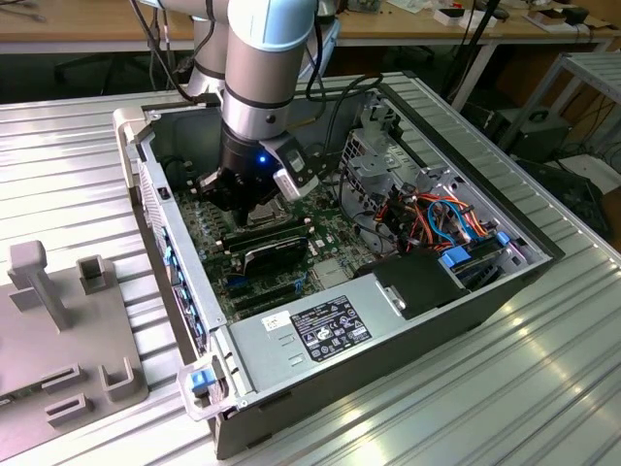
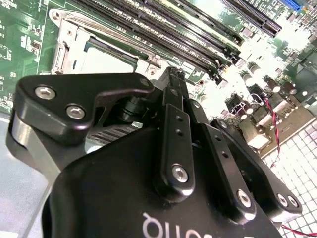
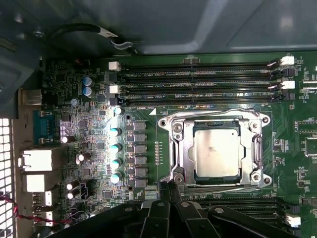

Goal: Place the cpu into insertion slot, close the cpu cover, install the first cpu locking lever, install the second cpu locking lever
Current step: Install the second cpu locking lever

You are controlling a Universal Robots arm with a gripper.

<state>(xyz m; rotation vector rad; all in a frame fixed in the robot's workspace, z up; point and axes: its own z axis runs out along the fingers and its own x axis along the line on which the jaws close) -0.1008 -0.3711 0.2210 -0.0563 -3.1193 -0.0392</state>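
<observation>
Seen in the exterior view: arm [image 1: 257, 58] reaching down into an open computer case [image 1: 408, 320] on a ribbed metal tabletop [image 1: 58, 155], claw [image 1: 254, 209] low over the green board [image 1: 330, 233], just beside a black card [image 1: 277, 248]. Grey fixture [image 1: 58, 340] with upright blocks lying on the tabletop at that view's left, well apart from the case. Labelled power supply [image 1: 320, 330] at the case's near edge, bundle of coloured cables [image 1: 446, 218] at that view's right.

In the first wrist view: cpu [image 3: 216, 150] seated flat in the slot [image 3: 195, 171], silver-tan top exposed. Cover [image 3: 216, 119] down around it, framing the chip through its cut-out centre. Thin lever [image 3: 213, 110] running along the cover's edge nearest the memory slots [image 3: 198, 82]; whether latched, cannot tell. Row of capacitors [image 3: 115, 153] beside the socket, rear ports [image 3: 37, 161] further off.

Claw [image 3: 171, 191] clenched, fingers [image 3: 174, 198] pressed together with nothing visible between them, tip just beside the cover's corner near one bank of memory slots; contact cannot be told.

In the second wrist view: claw [image 2: 173, 74] closed to a narrow point above the board, cpu [image 2: 106, 62] and cover [image 2: 64, 47] partly hidden behind the claw's black linkage
</observation>
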